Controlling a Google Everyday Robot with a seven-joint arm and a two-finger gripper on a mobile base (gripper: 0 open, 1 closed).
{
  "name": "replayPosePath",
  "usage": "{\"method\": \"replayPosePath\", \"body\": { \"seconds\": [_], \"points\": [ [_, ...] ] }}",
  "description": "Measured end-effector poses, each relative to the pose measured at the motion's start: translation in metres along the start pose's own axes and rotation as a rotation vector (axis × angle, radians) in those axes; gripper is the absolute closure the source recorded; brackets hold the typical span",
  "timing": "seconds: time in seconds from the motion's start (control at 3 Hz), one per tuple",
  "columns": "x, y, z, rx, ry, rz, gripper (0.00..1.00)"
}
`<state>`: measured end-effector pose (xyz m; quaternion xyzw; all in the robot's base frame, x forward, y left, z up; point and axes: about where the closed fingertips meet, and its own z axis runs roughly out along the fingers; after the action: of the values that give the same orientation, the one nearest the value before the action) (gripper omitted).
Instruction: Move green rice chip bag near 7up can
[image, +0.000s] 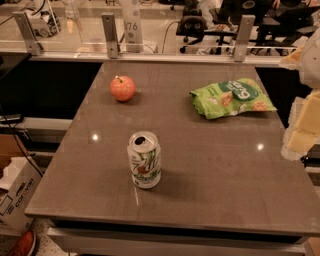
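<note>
The green rice chip bag (231, 98) lies flat on the grey table (200, 165) at the back right, with its dark green round logo facing up. The 7up can (144, 159) stands upright near the front middle, its top opened. The two are well apart, the bag up and to the right of the can. My gripper (303, 125) shows as pale yellow-white shapes at the right edge of the view, right of the bag and off the table's right side. It holds nothing that I can see.
A red-orange apple (123, 88) sits at the back left of the table. A glass barrier on metal posts (110, 35) runs along the far edge. A cardboard box (15, 195) stands on the floor at the left.
</note>
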<state>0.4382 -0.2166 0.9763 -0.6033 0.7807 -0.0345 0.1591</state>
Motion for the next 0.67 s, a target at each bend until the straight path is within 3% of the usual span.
{"method": "replayPosePath", "body": {
  "seconds": [0.67],
  "points": [
    [-0.003,-0.012,0.005,0.021,-0.004,-0.028,0.0]
  ]
}}
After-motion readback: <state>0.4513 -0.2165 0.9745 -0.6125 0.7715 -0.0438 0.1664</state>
